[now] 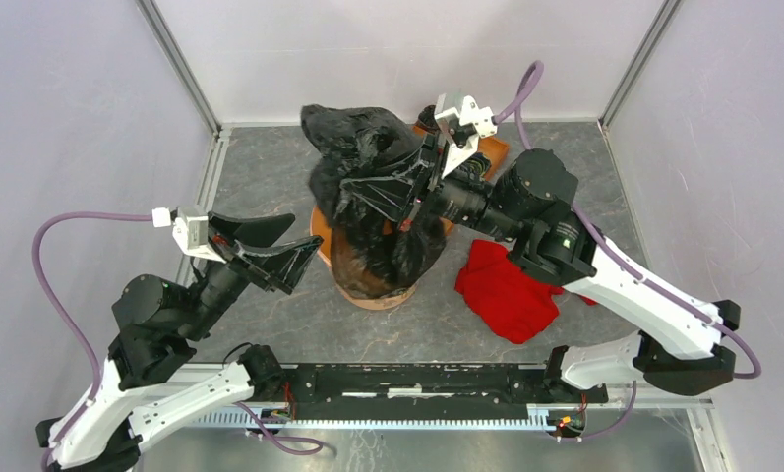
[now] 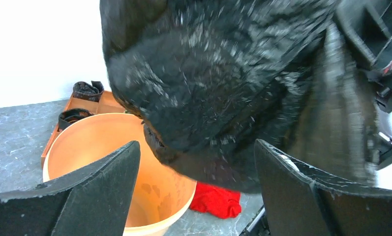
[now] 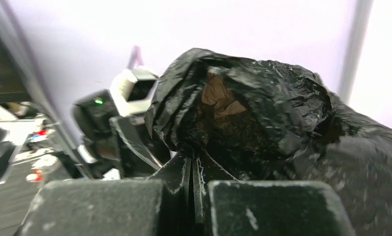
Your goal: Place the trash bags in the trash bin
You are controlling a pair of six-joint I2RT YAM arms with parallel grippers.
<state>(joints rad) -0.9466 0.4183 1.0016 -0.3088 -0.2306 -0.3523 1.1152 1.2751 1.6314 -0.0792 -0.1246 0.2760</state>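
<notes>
A large wrinkled black trash bag [image 1: 363, 162] hangs over the round orange trash bin [image 1: 370, 293], its lower part dipping into the mouth. My right gripper [image 1: 358, 195] is shut on a pinched fold of the trash bag [image 3: 262, 103]; in the right wrist view that gripper [image 3: 191, 160] has its jaws pressed together on the film. My left gripper [image 1: 304, 236] stands open just left of the bin. In the left wrist view the left gripper [image 2: 196, 169] has nothing between its fingers, with the bag [image 2: 208, 88] bulging above the bin [image 2: 93, 147].
A red cloth [image 1: 506, 285] lies on the table right of the bin. A flat orange tray [image 1: 491, 152] sits behind it; the tray [image 2: 80, 104] holds small black wads [image 2: 88, 90]. White walls and metal frame posts close in the back and sides.
</notes>
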